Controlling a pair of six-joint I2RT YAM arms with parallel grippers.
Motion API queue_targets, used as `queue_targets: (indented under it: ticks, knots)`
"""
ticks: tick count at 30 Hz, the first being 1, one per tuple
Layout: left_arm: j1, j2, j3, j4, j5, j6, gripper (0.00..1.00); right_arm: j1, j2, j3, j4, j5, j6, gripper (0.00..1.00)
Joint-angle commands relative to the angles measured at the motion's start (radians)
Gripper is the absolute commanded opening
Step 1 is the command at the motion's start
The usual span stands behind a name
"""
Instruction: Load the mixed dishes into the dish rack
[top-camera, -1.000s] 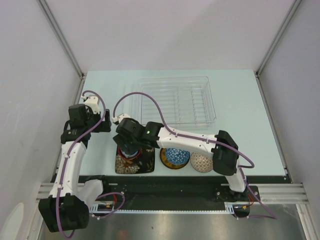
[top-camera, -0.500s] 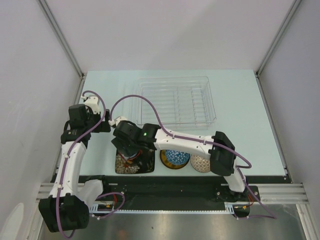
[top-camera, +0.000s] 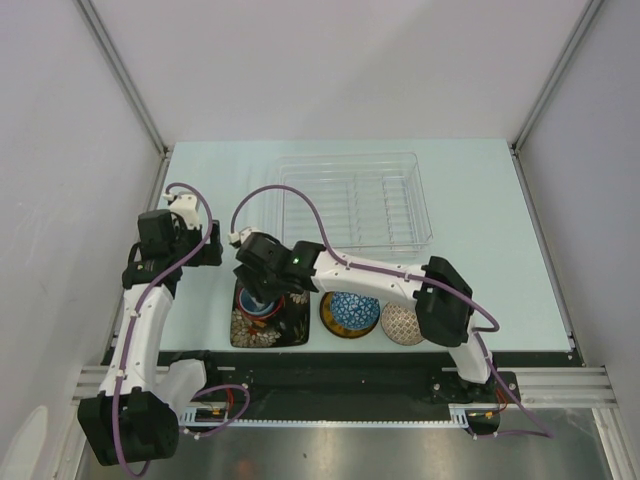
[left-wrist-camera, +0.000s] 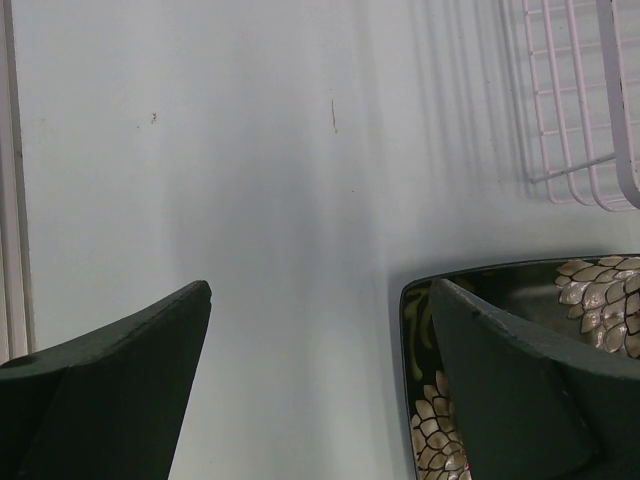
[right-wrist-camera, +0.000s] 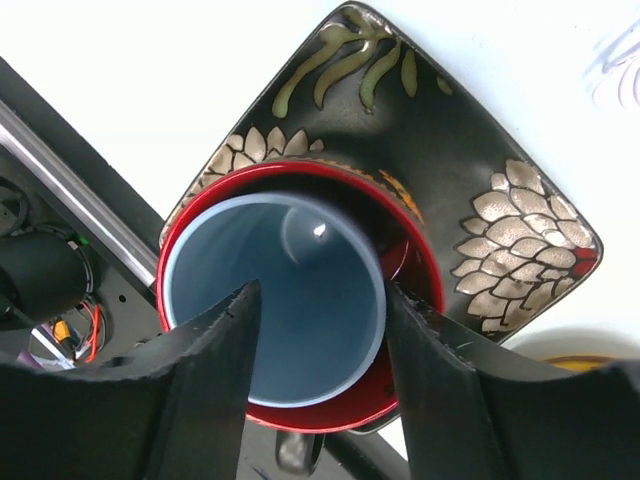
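Observation:
A pale blue cup (right-wrist-camera: 290, 310) stands inside the dark red-lined mug (right-wrist-camera: 412, 262), and both stand on the black square floral plate (right-wrist-camera: 500, 190). My right gripper (right-wrist-camera: 318, 292) is open just above the cup's mouth, with its jaws apart. In the top view the right gripper (top-camera: 265, 288) is over the mug (top-camera: 262, 308) on the plate (top-camera: 297, 327). My left gripper (left-wrist-camera: 320, 290) is open and empty over bare table left of the plate's corner (left-wrist-camera: 590, 285). The clear dish rack (top-camera: 425, 215) has no dishes in it.
A blue patterned bowl (top-camera: 354, 310) sits on a yellow saucer (top-camera: 329, 322) right of the plate. A brownish patterned bowl (top-camera: 402, 322) is further right, near the front edge. The rack's corner (left-wrist-camera: 570, 130) shows in the left wrist view. Walls enclose the table.
My right wrist has shifted slightly over the mug, first to the left and then back toward the rack. The left arm has not moved.

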Motion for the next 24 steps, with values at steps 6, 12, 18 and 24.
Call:
queue_targets:
  ticks: [6,12,18,24]
  knots:
    - [0.010,-0.006,-0.007,0.042,-0.009,0.021,0.96,-0.011,0.037,0.010,-0.003,-0.042,-0.003,0.32]
    - [0.010,-0.003,-0.010,0.048,-0.009,0.024,0.96,-0.003,0.045,0.041,-0.033,-0.022,-0.023,0.05]
    - [0.010,0.002,-0.010,0.054,-0.004,0.018,0.96,-0.011,0.025,0.111,-0.078,0.001,-0.053,0.00]
    - [0.012,0.029,0.060,0.031,0.042,-0.017,0.96,-0.031,-0.030,0.265,-0.164,0.018,-0.099,0.00]
